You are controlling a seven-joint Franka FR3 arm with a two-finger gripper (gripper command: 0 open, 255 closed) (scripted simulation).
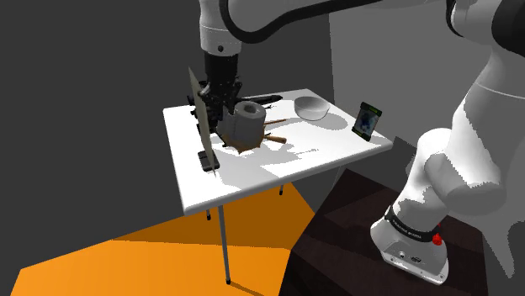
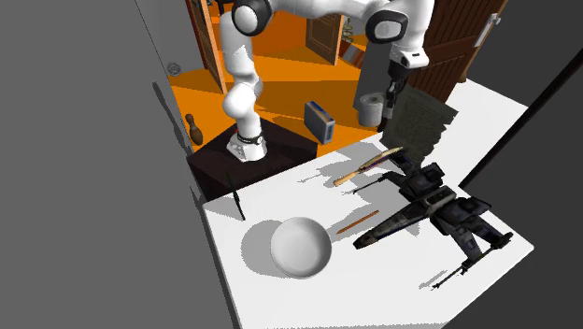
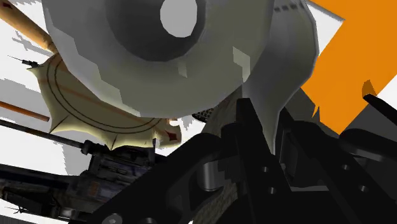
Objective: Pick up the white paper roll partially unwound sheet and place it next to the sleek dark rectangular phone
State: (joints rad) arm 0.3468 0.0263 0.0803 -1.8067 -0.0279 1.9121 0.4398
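Note:
A grey-white paper roll [image 1: 246, 123] hangs above the white table [image 1: 320, 155], with a short curved sheet [image 1: 202, 118] trailing off it toward my fingers. My black gripper [image 1: 225, 108] comes down from above and is shut on the roll. In the second exterior view, the roll [image 2: 371, 108] and gripper [image 2: 390, 101] are at the table's far side. The wrist view has the roll [image 3: 184, 57] right against the fingers [image 3: 254, 137]. The dark rectangular phone [image 1: 367, 119] stands upright at the table's corner nearest the stand, also seen as the phone [image 2: 319, 121], well apart from the roll.
A dark toy starfighter [image 2: 432, 204] lies under and beside the roll. A pale bowl [image 1: 311, 107] sits at the table's back. A wooden stick [image 2: 368, 166] and a thinner rod [image 2: 358, 224] lie near the toy. The floor [image 1: 126, 261] is orange. A bowling pin [image 2: 193, 131] lies beside the stand.

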